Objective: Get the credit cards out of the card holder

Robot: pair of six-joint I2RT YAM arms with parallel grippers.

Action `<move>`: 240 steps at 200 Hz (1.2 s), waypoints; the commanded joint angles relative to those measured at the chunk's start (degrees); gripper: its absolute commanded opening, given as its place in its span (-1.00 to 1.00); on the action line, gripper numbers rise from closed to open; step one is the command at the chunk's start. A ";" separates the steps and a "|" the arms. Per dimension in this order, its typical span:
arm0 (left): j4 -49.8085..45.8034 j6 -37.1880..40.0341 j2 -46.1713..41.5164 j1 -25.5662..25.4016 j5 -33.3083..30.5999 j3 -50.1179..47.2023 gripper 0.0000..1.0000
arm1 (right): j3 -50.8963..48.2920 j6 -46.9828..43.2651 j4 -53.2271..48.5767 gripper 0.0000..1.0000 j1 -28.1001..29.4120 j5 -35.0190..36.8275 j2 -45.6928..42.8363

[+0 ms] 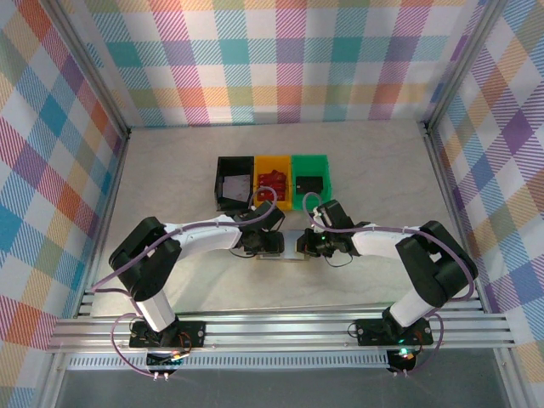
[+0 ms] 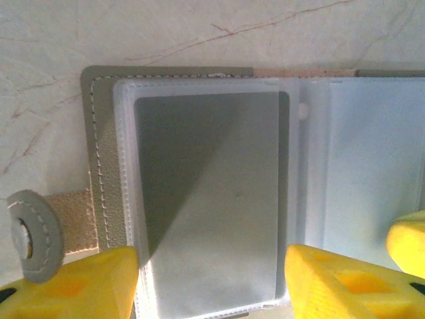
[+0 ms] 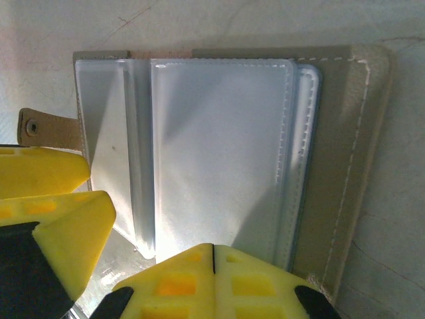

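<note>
The card holder (image 1: 283, 252) lies open and flat on the table between my two grippers. In the left wrist view its grey left panel (image 2: 103, 133) carries a clear sleeve with a grey-teal credit card (image 2: 209, 193) inside. My left gripper (image 2: 212, 266) is open, one yellow finger (image 2: 80, 286) on each side of that sleeve's near end. My right gripper (image 3: 213, 256) is shut, its tips together over the near edge of the clear sleeves (image 3: 219, 146) on the right panel (image 3: 345, 146). Nothing shows between its fingers.
Three bins stand in a row just behind the holder: black (image 1: 235, 182), yellow (image 1: 273, 181) with something red inside, and green (image 1: 312, 178) with a dark item. A snap strap (image 2: 30, 232) sticks out from the holder's left edge. Both arms meet at mid-table.
</note>
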 commanded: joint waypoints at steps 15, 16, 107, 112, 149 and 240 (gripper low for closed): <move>-2.79 1.11 1.29 -0.76 -1.23 1.96 0.21 | 1.06 0.00 0.09 -1.00 0.28 -0.65 0.27; -2.79 1.11 1.29 -0.78 -1.27 1.98 0.21 | 1.05 0.03 0.09 -1.00 0.24 -0.65 0.25; -1.02 0.09 2.35 -1.87 -0.13 3.22 0.20 | 0.93 -0.02 -0.04 -1.00 0.25 -0.65 0.05; -0.80 0.02 2.17 -1.86 0.13 3.22 0.21 | 0.90 0.00 0.09 -1.00 0.28 -0.65 0.07; 0.44 -0.61 1.87 -1.95 1.22 3.31 0.21 | 0.80 -0.04 0.16 -1.00 0.28 -0.65 -0.19; 2.70 -1.56 0.41 -1.95 3.35 3.66 0.21 | 0.64 -0.04 0.09 -1.00 0.28 -0.65 -0.48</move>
